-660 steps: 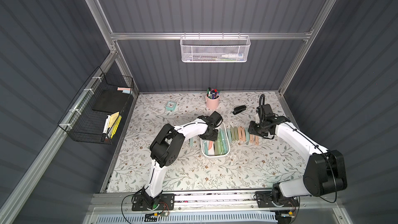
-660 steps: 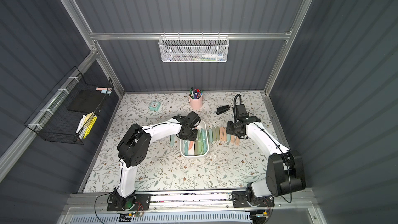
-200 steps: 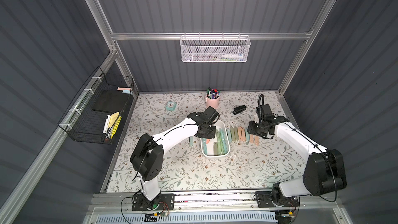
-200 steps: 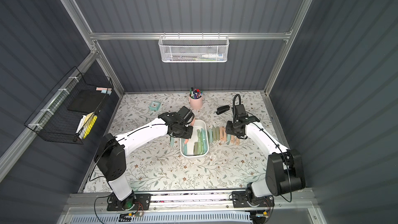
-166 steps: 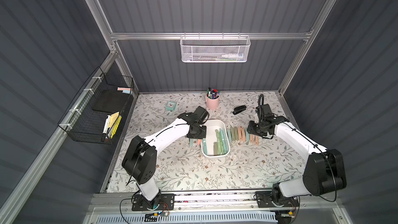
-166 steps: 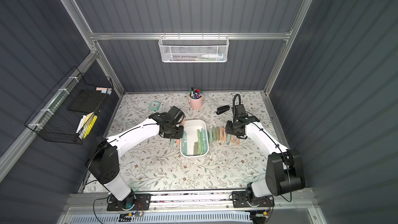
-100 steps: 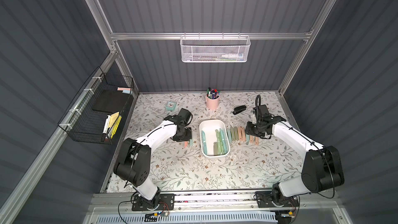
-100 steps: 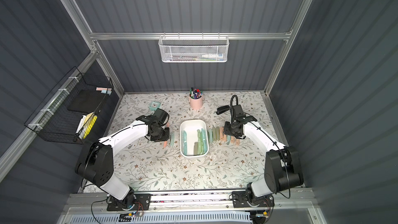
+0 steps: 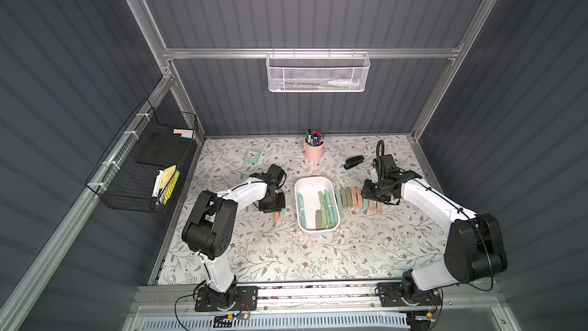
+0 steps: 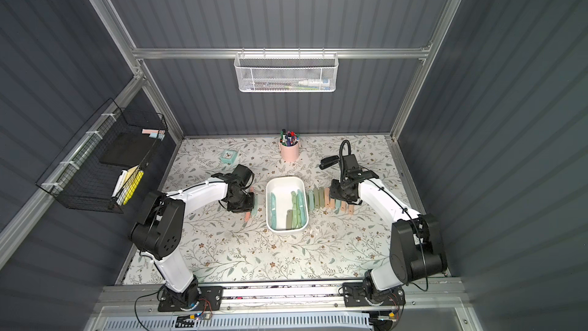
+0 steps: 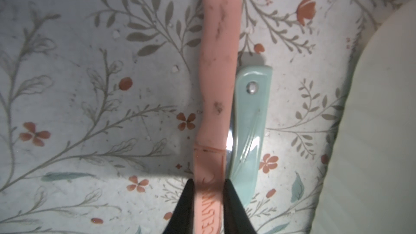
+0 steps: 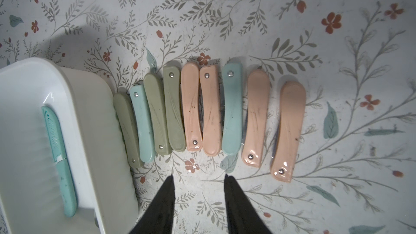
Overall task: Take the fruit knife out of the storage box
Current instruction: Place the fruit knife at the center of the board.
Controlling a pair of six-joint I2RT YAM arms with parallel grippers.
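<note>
Fruit knife of slim pink plastic in its matching sheath (image 11: 216,64) lies on the floral-patterned desk (image 9: 286,249), outside the shallow white plastic storage box (image 9: 310,191) and just left of it, right beside a teal folding knife (image 11: 248,120). The left pincer (image 11: 209,181) pinches its sheathed end between both black fingers. The right pincer (image 12: 199,176) is spread with nothing between its fingers, above bare desk by the row of nine closed folding knives (image 12: 210,111) just right of the box: four pink, three olive, two teal.

In the box, one teal sheathed knife (image 12: 59,160) lies alone along the left side. A cluster of green and teal knives (image 9: 326,205) sits by the right wall, too overlapped to count. A round pink cup (image 9: 314,154) holds a bunch of pens. The white mesh basket (image 9: 317,73) on the back wall holds a white tube. The black wire basket (image 9: 143,167) on the left wall holds a black pad, a marker and yellow notes.
</note>
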